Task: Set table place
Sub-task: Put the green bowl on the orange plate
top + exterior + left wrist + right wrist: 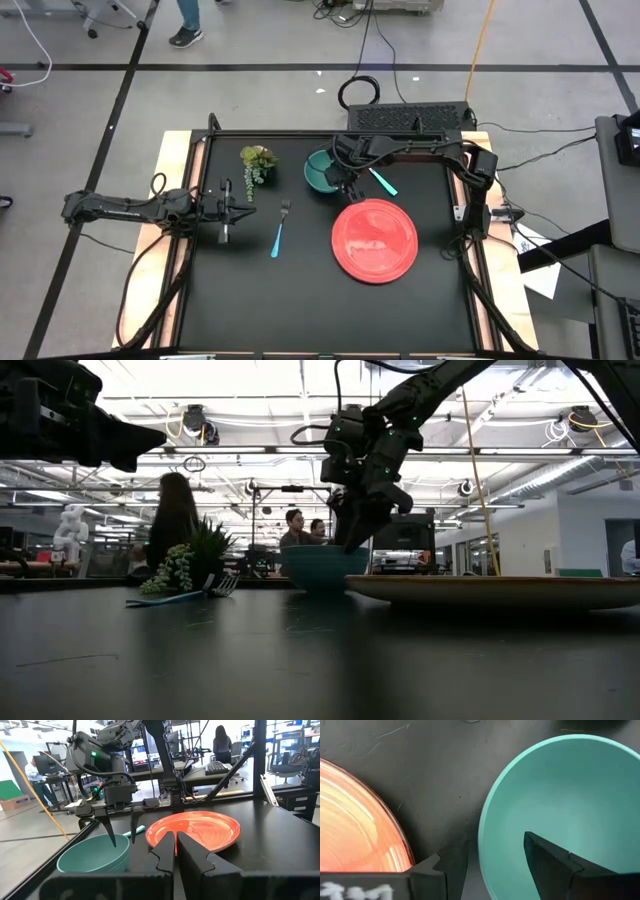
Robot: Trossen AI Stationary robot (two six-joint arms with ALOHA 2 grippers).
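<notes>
The teal bowl (320, 171) stands on the black table (300, 300) at the far middle. The red plate (375, 240) lies to the right of and nearer than it. My right gripper (495, 865) is open and points down over the bowl's rim on the plate side. One finger is inside the bowl and one outside, both apart from the rim (482, 835). The teal-handled spoon (383, 182) lies right of the bowl, beyond the plate. The blue-handled fork (279, 232) lies left of the plate. My left gripper (175, 851) is shut and empty, above the table's left part (250, 203).
A green plant sprig (258, 163) lies at the far left, close to the bowl and the fork. Cables and a dark box (410, 117) sit beyond the far edge. People (295, 528) show in the room behind the table.
</notes>
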